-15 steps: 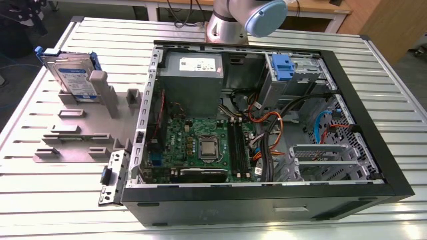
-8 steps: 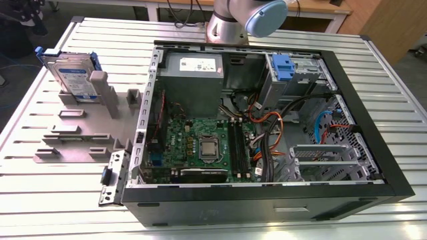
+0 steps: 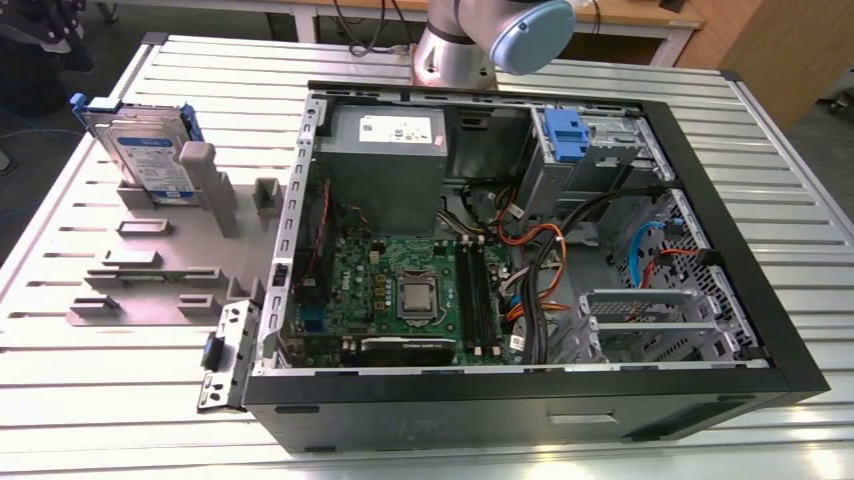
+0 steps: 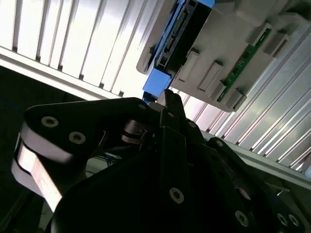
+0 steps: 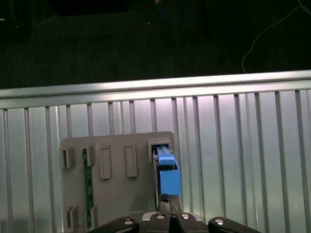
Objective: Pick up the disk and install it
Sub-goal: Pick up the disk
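The step in hand is the pick-up, at its approach: nothing is grasped yet. In both wrist views the tool [image 5: 169, 206] [image 4: 169, 97] is clenched, its jaws together with nothing between them, and it points down at the disk [image 5: 167, 174]. The disk lies straight ahead of the tool's tips, its thin edge and a blue rail turned toward them. It stands on edge in a slot of the grey holder [image 5: 116, 145], which lies on the slatted table [image 5: 243, 160].

In the exterior view the disk [image 3: 144, 155] stands upright in the holder with nothing touching it, so I judge the tool to be above it and apart (how far I cannot tell). The open case [image 3: 534, 400], where the disk must end up, sits off to the side of the holder.

A grasp here would call for the jaws to part wider than the disk is thick. They would then have to straddle its edge squarely, clear of the holder's posts on either side.
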You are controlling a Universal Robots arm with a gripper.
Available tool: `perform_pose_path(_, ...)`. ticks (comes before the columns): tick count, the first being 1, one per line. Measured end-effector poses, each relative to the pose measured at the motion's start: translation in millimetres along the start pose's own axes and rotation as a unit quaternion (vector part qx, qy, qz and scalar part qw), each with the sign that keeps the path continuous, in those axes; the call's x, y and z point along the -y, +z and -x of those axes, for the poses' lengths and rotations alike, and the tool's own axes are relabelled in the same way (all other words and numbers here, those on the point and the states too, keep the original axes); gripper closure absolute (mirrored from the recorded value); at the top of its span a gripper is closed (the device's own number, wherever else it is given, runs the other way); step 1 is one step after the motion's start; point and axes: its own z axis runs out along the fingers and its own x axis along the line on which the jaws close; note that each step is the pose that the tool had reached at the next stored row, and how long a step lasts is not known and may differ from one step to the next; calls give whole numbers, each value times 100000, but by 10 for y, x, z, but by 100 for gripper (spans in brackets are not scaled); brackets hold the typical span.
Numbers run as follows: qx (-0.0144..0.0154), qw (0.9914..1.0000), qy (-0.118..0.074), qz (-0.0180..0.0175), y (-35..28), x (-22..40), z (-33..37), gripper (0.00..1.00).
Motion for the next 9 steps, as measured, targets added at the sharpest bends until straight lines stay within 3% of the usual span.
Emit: perform_pose_path(9,-5,100000,6,135,76,-15,-2,89)
